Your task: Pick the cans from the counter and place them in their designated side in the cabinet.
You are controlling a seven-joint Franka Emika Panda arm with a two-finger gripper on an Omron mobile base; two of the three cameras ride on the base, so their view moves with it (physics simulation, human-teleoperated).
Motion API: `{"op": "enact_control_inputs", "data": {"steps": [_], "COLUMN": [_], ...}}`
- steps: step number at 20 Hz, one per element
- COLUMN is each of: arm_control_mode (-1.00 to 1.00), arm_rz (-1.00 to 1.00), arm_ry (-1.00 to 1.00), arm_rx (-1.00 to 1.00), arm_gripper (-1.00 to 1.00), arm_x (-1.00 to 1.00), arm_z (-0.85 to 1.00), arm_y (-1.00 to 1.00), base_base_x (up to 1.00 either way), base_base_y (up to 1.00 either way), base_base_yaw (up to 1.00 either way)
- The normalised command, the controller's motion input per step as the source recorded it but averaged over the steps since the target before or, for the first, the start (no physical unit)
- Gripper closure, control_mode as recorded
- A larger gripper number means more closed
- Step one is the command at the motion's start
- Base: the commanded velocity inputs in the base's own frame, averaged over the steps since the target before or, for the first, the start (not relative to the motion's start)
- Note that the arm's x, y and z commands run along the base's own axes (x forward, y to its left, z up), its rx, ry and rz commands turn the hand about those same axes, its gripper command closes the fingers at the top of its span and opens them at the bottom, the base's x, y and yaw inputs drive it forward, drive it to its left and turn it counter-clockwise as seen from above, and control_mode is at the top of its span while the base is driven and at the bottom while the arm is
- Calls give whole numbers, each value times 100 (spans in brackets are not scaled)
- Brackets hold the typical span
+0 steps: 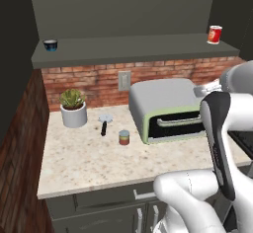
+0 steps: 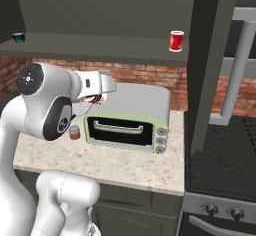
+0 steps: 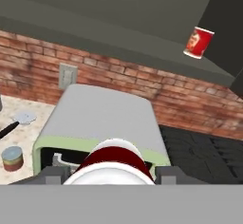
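two cans: one held, one on worktop
jaws: gripper [image 3: 114,173] clamped tight on dark red and white can [image 3: 114,159], raised over the toaster oven [image 1: 165,109]
second can [image 1: 124,137]: orange-red label, upright on worktop [image 1: 84,163], just left of oven
cabinet [image 1: 133,49]: bright red can [image 1: 214,34] at shelf's right end, blue bowl [image 1: 50,44] at left

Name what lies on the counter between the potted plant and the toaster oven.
In the left base view, a small dark-handled tool and the orange-labelled can lie between the potted plant and the toaster oven.
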Motion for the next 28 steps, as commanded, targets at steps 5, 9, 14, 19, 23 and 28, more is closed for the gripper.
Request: {"op": "enact_control_inputs", "data": {"steps": [5, 9, 14, 19, 23, 28], "arm_control_mode": [-100, -100, -100, -100, -100, -100], "arm_rz": [0, 0, 0, 0, 0, 0], "arm_ry": [-7, -4, -1, -4, -2, -2], "arm_rx": [0, 0, 0, 0, 0, 0], "arm_gripper": [100, 100, 100, 100, 100, 100], "arm_x": [11, 13, 18, 19, 19, 20], "arm_z": [26, 23, 19, 19, 18, 16], "arm_y": [-10, -9, -6, -4, -6, -9], "base_base_x": [0, 0, 0, 0, 0, 0], "base_base_y": [0, 0, 0, 0, 0, 0], "base_base_yaw": [0, 0, 0, 0, 0, 0]}}
